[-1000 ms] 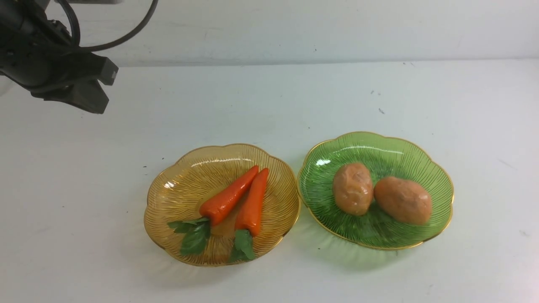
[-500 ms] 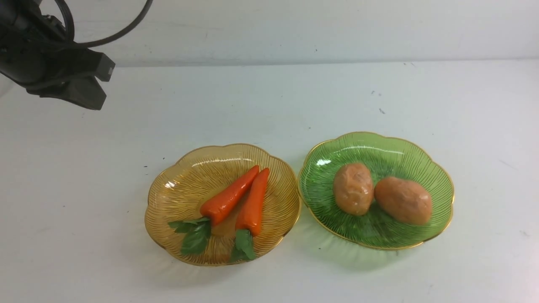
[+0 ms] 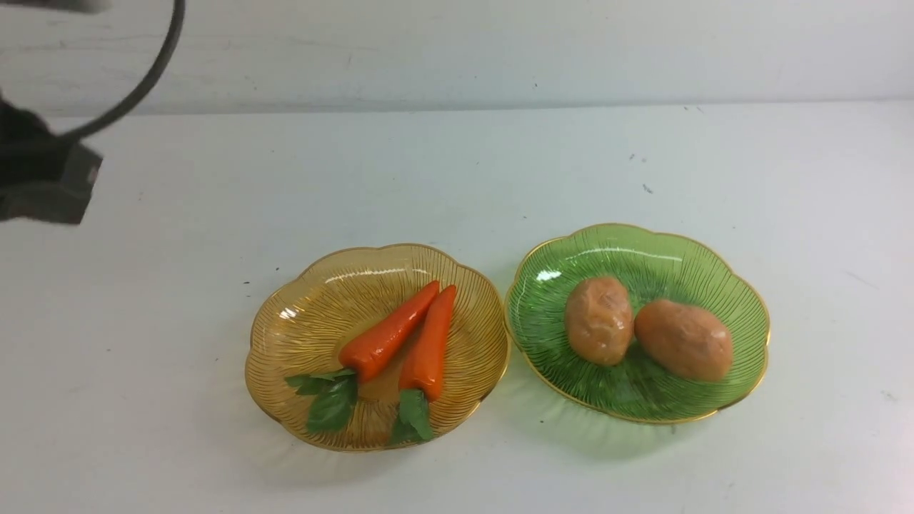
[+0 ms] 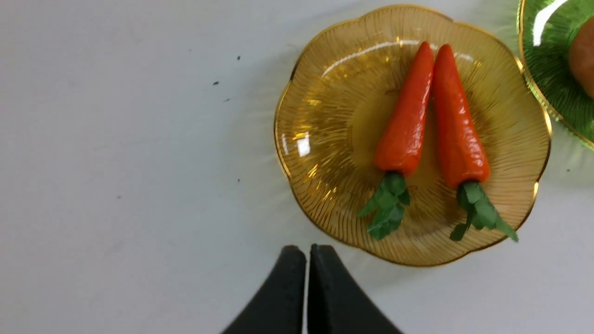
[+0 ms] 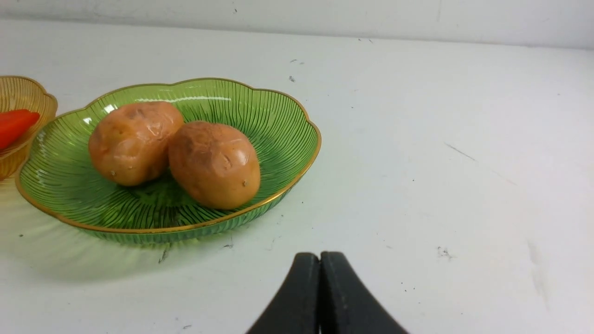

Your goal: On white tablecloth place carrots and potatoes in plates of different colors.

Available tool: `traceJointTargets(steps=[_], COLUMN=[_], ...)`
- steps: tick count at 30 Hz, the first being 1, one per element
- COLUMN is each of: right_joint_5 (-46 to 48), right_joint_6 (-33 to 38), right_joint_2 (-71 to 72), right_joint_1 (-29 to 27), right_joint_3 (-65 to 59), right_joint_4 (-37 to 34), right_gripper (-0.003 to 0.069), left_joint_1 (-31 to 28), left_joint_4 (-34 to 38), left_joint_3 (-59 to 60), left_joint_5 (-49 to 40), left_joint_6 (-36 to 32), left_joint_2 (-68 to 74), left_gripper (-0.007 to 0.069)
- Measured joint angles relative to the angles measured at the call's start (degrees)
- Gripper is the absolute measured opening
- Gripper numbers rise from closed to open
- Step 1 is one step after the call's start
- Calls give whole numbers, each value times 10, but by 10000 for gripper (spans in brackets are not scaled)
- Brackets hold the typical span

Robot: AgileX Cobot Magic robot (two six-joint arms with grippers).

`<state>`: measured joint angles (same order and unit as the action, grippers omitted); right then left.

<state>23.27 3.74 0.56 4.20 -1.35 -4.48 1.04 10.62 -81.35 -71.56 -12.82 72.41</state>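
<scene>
The right gripper, black with two pointed fingers, has its fingers together. In the front view, the plain white, smooth tablecloth lies under everything. On it sits the see-through yellow plate, shaped like a flower with a thin gold rim. Two shiny orange carrots with leafy green tops lie in the yellow plate. One carrot is on the side closer to the green plate, and the other carrot is just beside it. Their green leaves point to the near side of the yellow plate. The see-through green plate, also a gold-rimmed flower shape, is right next to the yellow plate, on its right. Two lumpy tan-orange potatoes are in the green plate. One potato is nearer the yellow plate; the other potato is farther to the right of it. The left gripper, black and pointed, has its fingers together too. Part of the black left arm is to the left of the yellow plate and farther back. A white wall stands behind the yellow plate.
</scene>
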Motion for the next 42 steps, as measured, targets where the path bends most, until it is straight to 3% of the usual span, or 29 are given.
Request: traceJointTargets(steps=[8,14,17,31,37,42], right_joint_5=[0,0,0,0,0,0], right_joint_6=[0,0,0,0,0,0], right_joint_2=[0,0,0,0,0,0], right_joint_1=[0,0,0,0,0,0], right_joint_3=[0,0,0,0,0,0], right_joint_4=[0,0,0,0,0,0], right_gripper=[-15,-15,-15,-15,-15,-15], left_joint_1=[0,0,0,0,0,0], left_joint_4=[4,58,89,100,82,27], left_joint_3=[246,425,453,466,614,730], left_joint_5=[6,219,261,261,441,518], left_joint_6=[0,0,0,-4,-1,22], left_joint_2=[-259,-448,-508,-543,-606,-678], left_gripper=[0,0,0,0,0,0])
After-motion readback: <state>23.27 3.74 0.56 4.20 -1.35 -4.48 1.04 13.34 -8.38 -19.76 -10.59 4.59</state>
